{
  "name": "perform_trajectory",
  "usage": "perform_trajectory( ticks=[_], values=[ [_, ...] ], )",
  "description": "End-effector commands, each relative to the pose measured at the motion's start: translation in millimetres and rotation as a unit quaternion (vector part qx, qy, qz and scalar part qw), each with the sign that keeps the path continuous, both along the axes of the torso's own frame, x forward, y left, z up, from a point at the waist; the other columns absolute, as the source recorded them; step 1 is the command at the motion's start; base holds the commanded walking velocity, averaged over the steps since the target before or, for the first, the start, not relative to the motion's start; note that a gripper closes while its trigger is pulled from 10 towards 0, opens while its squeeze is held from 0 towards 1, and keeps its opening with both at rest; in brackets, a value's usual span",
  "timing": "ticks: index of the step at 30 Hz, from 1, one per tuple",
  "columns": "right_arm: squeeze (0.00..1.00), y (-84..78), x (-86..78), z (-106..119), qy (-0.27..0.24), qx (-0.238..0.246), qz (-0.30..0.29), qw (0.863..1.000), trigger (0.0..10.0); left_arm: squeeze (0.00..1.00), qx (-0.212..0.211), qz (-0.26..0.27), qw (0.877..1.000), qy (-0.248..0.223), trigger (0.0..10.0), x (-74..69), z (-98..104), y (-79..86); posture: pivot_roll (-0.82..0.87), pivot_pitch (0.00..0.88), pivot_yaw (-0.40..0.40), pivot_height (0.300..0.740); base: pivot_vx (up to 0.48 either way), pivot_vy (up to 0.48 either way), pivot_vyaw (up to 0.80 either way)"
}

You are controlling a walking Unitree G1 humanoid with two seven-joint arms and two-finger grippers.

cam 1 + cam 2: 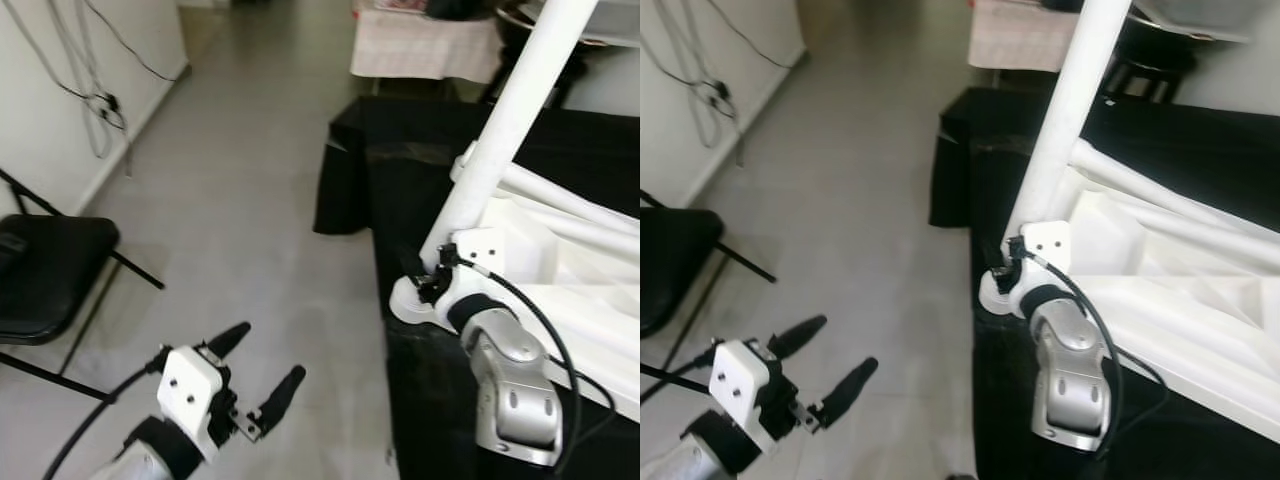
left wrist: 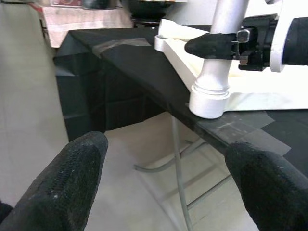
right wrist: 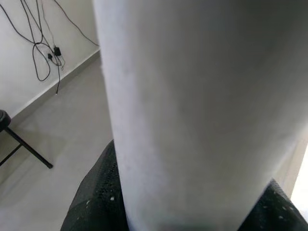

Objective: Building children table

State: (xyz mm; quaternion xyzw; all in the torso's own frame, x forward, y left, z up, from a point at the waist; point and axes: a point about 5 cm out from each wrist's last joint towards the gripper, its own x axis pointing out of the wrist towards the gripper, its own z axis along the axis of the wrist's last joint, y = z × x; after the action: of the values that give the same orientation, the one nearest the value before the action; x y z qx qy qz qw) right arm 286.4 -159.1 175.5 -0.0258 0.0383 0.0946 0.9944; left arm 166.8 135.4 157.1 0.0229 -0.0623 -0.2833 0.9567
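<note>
Here the right tool (image 1: 432,283) clamps a smooth white table leg (image 1: 505,130); left tool (image 1: 262,368) spread wide.

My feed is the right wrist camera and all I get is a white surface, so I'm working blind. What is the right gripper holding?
Observer: The right gripper is shut on a white round plastic table leg, low down, where the leg meets the corner of the white plastic tabletop lying on the black-draped table.
Operator: Is the left gripper near that leg?
Observer: No. The left gripper is open, above the grey floor, apart from the table.
</note>
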Motion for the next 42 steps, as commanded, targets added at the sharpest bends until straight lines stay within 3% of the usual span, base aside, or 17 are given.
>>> perform_trajectory(
  ticks=[1, 2, 3, 6, 7, 8, 11, 18, 24, 25, 26, 33, 37, 38, 39, 40, 42],
  values=[
    [0.00, -17.8, -6.2, -36.9, 0.115, -0.026, -0.056, 0.991, 0.0, 0.00, 0.005, -0.001, 1.000, 0.023, 10.0, -1.5, -8.1, 1.3, -0.06, 0.171, -0.110, 0.740, 0.000, 0.000, 0.00],
    [0.00, -15.5, -2.3, -35.1, 0.110, -0.025, -0.053, 0.992, 0.0, 0.00, 0.004, 0.002, 1.000, 0.021, 10.0, -0.8, -8.3, 1.3, -0.07, 0.163, -0.117, 0.740, 0.000, 0.000, 0.00],
    [0.00, -11.2, 4.0, -30.0, 0.103, -0.026, -0.051, 0.993, 4.5, 0.00, 0.003, 0.006, 1.000, 0.020, 10.0, 0.1, -8.5, 1.1, -0.08, 0.152, -0.121, 0.740, 0.000, 0.000, 0.00],
    [0.00, -11.2, 4.0, -30.0, 0.103, -0.026, -0.051, 0.993, 4.5, 0.00, 0.003, 0.006, 1.000, 0.020, 10.0, 0.1, -8.5, 1.1, -0.08, 0.152, -0.121, 0.740, 0.000, 0.000, 0.00],
    [0.00, -7.8, 11.1, -25.8, 0.096, -0.028, -0.048, 0.994, 10.0, 0.00, 0.002, 0.007, 1.000, 0.020, 10.0, 0.9, -8.9, 0.9, -0.09, 0.148, -0.124, 0.740, 0.000, 0.000, 0.00],
    [0.86, -5.8, 18.6, -17.4, 0.083, -0.028, -0.056, 0.995, 10.0, 0.00, 0.001, 0.008, 1.000, 0.019, 10.0, 1.5, -9.2, 0.6, -0.09, 0.144, -0.119, 0.740, 0.000, 0.000, 0.00],
    [1.00, -5.0, 22.4, -10.3, 0.077, -0.030, -0.064, 0.995, 10.0, 0.00, 0.000, 0.007, 1.000, 0.019, 10.0, 1.9, -9.3, 0.4, -0.09, 0.143, -0.120, 0.740, 0.000, 0.000, 0.00],
    [1.00, 3.7, 36.1, 6.2, 0.048, -0.015, -0.049, 0.998, 10.0, 0.00, -0.002, 0.005, 1.000, 0.020, 10.0, 2.2, -9.5, 0.5, -0.09, 0.142, -0.120, 0.740, 0.000, 0.000, 0.00],
    [1.00, 50.4, 48.8, 22.1, -0.008, 0.029, 0.161, 0.987, 10.0, 0.00, -0.002, 0.003, 1.000, 0.021, 10.0, 2.1, -9.8, -0.3, -0.07, 0.139, -0.113, 0.740, 0.000, 0.000, 0.00],
    [0.13, 58.7, 49.7, 25.0, -0.014, 0.030, 0.223, 0.974, 10.0, 0.00, -0.001, 0.003, 1.000, 0.021, 10.0, 2.2, -9.7, -0.5, -0.07, 0.139, -0.112, 0.740, 0.000, 0.000, 0.00],
    [0.00, 64.3, 50.2, 27.9, -0.017, 0.028, 0.272, 0.962, 10.0, 0.00, -0.002, 0.003, 1.000, 0.020, 10.0, 2.4, -9.7, -0.6, -0.07, 0.139, -0.112, 0.740, 0.000, 0.000, 0.00],
    [0.00, 80.3, 51.5, 23.1, 0.003, -0.016, 0.489, 0.872, 10.0, 0.00, -0.002, 0.002, 1.000, 0.020, 10.0, 2.6, -9.5, -1.0, -0.04, 0.136, -0.097, 0.740, 0.000, 0.000, 0.00],
    [0.00, 87.1, 54.4, 23.5, 0.003, -0.016, 0.519, 0.854, 10.0, 0.00, -0.002, 0.001, 1.000, 0.020, 10.0, 2.1, -9.5, -1.0, -0.03, 0.135, -0.092, 0.740, 0.000, 0.000, 0.00],
    [0.00, 93.0, 57.5, 25.9, -0.001, -0.013, 0.536, 0.844, 3.3, 0.00, -0.001, 0.000, 1.000, 0.021, 10.0, 1.6, -9.7, -1.3, -0.02, 0.134, -0.090, 0.740, 0.000, 0.000, 0.00],
    [0.00, 93.0, 57.5, 25.9, -0.001, -0.013, 0.536, 0.844, 3.3, 0.00, -0.001, 0.000, 1.000, 0.021, 10.0, 1.6, -9.7, -1.3, -0.02, 0.134, -0.090, 0.740, 0.000, 0.000, 0.00],
    [0.00, 97.1, 59.3, 27.9, 0.000, -0.007, 0.551, 0.834, 0.0, 0.00, 0.000, -0.001, 1.000, 0.021, 10.0, 1.1, -9.7, -1.8, -0.01, 0.134, -0.093, 0.740, 0.000, 0.000, 0.00],
    [0.00, 99.8, 60.3, 29.4, 0.000, -0.004, 0.565, 0.825, 0.0, 0.00, 0.000, -0.001, 1.000, 0.022, 10.0, 0.5, -9.6, -2.4, -0.01, 0.137, -0.095, 0.740, 0.000, 0.000, 0.00]
  ],
)
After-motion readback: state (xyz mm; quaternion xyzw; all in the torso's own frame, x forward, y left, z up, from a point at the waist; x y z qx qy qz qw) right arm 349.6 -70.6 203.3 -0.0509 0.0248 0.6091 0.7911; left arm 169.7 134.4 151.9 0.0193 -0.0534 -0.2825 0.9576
